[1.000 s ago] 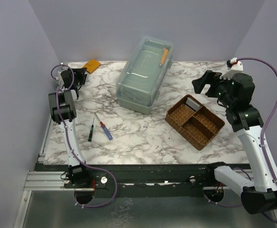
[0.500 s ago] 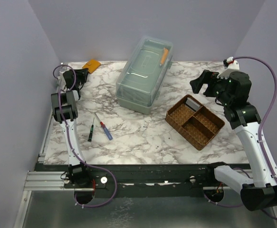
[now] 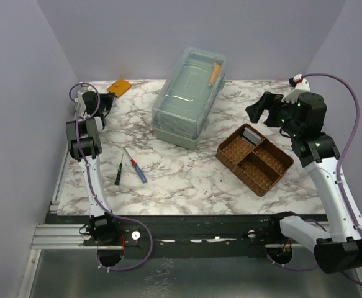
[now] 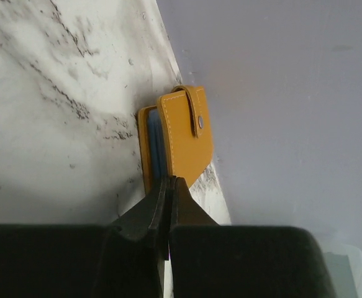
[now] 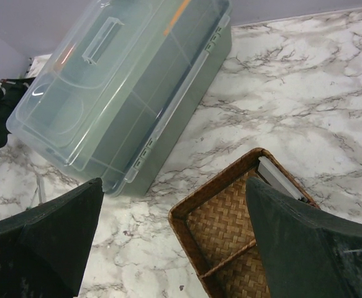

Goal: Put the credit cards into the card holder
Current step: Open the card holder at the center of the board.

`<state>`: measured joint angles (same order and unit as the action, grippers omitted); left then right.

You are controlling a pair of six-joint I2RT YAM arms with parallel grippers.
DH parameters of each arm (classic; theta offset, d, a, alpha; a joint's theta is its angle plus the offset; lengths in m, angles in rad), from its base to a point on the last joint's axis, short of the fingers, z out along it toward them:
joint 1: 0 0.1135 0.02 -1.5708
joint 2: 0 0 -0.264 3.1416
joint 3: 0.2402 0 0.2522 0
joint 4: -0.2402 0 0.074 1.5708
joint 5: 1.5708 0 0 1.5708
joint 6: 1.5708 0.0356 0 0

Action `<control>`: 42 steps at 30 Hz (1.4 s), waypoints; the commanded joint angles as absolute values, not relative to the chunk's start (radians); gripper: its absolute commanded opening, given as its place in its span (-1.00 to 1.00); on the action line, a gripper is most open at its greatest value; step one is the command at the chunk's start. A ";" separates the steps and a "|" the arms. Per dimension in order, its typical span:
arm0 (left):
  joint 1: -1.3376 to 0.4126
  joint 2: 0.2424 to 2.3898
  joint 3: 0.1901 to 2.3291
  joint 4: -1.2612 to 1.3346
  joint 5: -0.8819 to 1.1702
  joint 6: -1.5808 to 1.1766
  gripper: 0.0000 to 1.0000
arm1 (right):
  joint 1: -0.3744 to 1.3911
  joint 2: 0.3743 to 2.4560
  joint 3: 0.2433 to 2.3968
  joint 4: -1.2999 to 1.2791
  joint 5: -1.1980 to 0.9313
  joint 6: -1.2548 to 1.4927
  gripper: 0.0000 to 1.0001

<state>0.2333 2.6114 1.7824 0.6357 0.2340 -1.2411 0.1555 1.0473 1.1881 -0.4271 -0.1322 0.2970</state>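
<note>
The left jaws are pressed together on the near edge of the card holder (image 4: 184, 133). It lies flat on the tabletop (image 4: 56, 124) straight ahead of them, close to the far wall, with its snap tab folded over the top and a blue inner panel showing at the side. The grip looks thin and right at the rim, so I would pull or lift slowly and keep the holder low, lest it slip free. It probably needs to come toward the middle and be opened before any card goes in. Further right, well apart from both pairs of jaws, stands a clear lidded box (image 3: 189, 96), closed, with an orange pen-like thing (image 3: 215, 73) at its far end; whether on or under the lid I cannot tell. The right jaws stand wide apart, holding nothing, with the woven tray (image 5: 221, 230) below them. In the compartment just ahead of them a grey credit card (image 5: 279, 178) leans on the wall, and I see nothing in the other compartments
</note>
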 commanded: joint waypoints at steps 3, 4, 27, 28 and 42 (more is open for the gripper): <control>0.218 2.310 1.605 0.497 0.207 -1.172 -1.00 | 0.152 1.073 1.137 -0.463 -0.200 0.334 1.00; 0.207 2.261 1.569 0.442 0.188 -1.148 -1.00 | 0.151 1.089 1.122 -0.456 -0.218 0.338 1.00; -0.106 1.209 0.834 -0.227 0.008 -0.849 -1.00 | 0.420 1.265 1.107 -0.539 -0.033 0.299 1.00; -0.107 1.168 0.828 -0.247 0.008 -0.821 -1.00 | 0.422 1.269 1.108 -0.539 -0.031 0.298 1.00; -0.145 1.066 0.757 -0.216 0.793 -0.535 -1.00 | 0.517 1.209 1.033 -0.418 -0.165 0.211 1.00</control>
